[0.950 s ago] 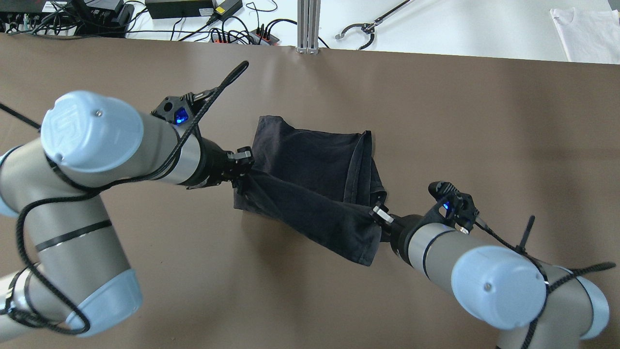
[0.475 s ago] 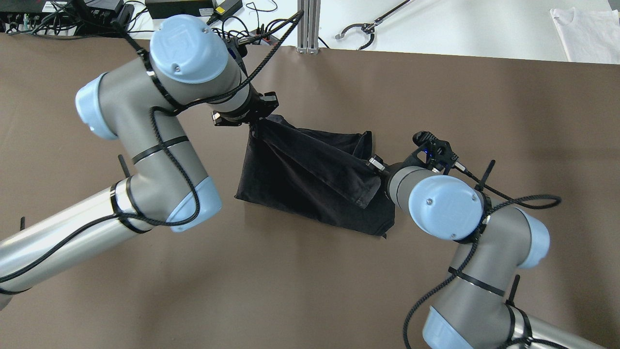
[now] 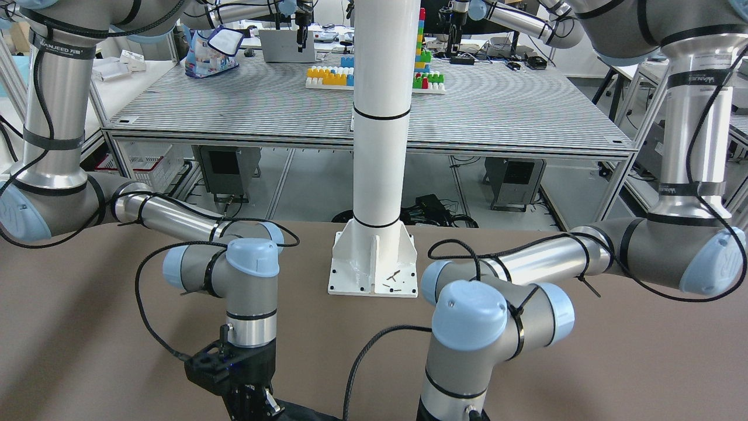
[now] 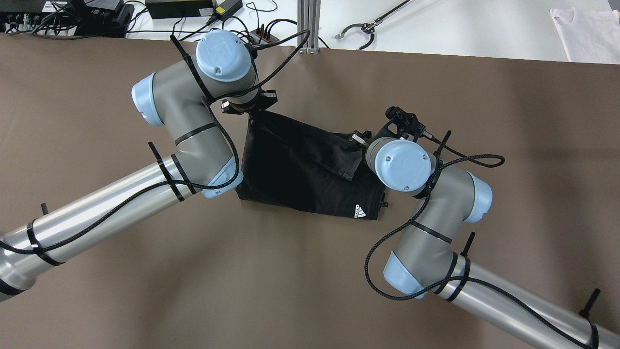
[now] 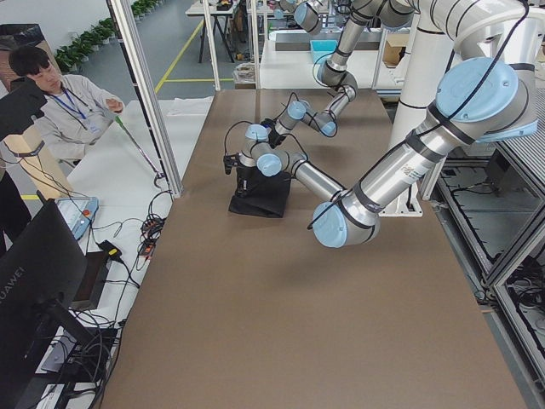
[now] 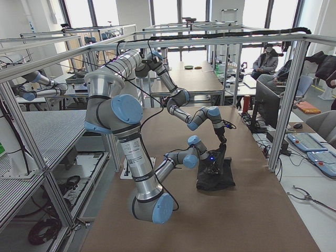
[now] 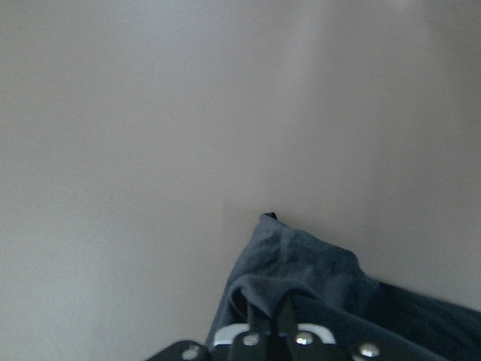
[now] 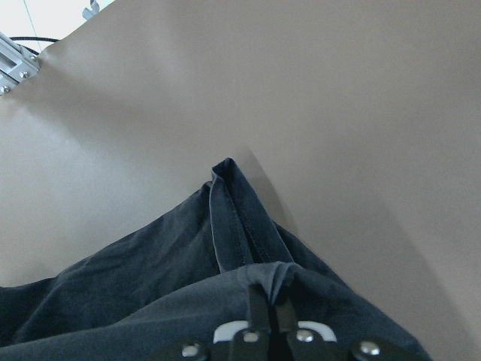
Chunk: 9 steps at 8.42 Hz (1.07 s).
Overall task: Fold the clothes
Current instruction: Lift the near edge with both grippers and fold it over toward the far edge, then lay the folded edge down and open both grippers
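The black garment [image 4: 300,169] lies mid-table on the brown table [image 4: 121,291]. The left gripper [image 4: 250,114] pinches its 11 o'clock corner, the right gripper [image 4: 359,140] its 2 o'clock corner. Cables [image 4: 232,29] crowd a white bench [image 4: 460,29] at 12 o'clock.

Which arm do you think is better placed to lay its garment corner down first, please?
Probably the left. Both pinch the black garment, but the wrist views show the lower layer's corner closer ahead of the left gripper than of the right gripper.
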### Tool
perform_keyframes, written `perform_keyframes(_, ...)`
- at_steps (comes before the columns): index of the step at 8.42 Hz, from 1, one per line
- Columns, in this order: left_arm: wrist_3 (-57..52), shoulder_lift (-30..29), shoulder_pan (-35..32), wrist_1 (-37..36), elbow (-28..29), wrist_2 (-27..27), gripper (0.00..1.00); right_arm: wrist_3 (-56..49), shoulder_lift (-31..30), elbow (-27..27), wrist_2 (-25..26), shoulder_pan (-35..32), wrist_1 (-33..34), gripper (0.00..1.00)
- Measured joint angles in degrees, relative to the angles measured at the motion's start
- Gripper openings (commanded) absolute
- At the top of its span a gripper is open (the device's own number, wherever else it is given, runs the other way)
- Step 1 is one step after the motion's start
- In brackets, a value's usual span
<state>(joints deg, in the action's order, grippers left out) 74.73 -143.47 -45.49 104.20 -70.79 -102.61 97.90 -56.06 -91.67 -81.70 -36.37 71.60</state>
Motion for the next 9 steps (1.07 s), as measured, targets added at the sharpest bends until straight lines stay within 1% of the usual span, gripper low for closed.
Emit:
perform_keyframes(1,-1.64,0.04,0.09,3.84,4.01,1.53,1.0,-2.05,1.45,3.2,-0.13,-0.81,-1.67,0.94)
perform_keyframes(2,-3.12,0.22,0.07,6.5,5.45,2.39,1.0,-3.34,2.44,4.6,-0.77,-1.83,-2.37,0.93)
perform_keyframes(3,-4.11,0.46,-0.22,8.25,4.63,2.1,1.0,-3.87,3.59,5.21,-2.46,-3.29,-2.69,0.9)
perform_keyframes(4,-4.47,0.78,-0.83,9.05,3.26,0.44,1.0,-3.81,4.25,5.38,-3.8,-4.24,-2.83,0.82)
perform_keyframes(5,-4.62,1.25,-1.79,9.52,1.93,-1.95,1.0,-2.63,4.52,5.43,-4.53,-4.7,-2.9,0.72)
perform_keyframes(7,-4.96,3.24,-4.43,9.95,-0.53,-7.03,1.0,2.59,4.58,5.69,-4.83,-4.33,-2.88,0.59)
perform_keyframes(9,-5.84,4.48,-6.11,10.04,-1.52,-9.84,1.0,8.38,4.5,6.12,-3.84,-1.69,-2.87,0.59)
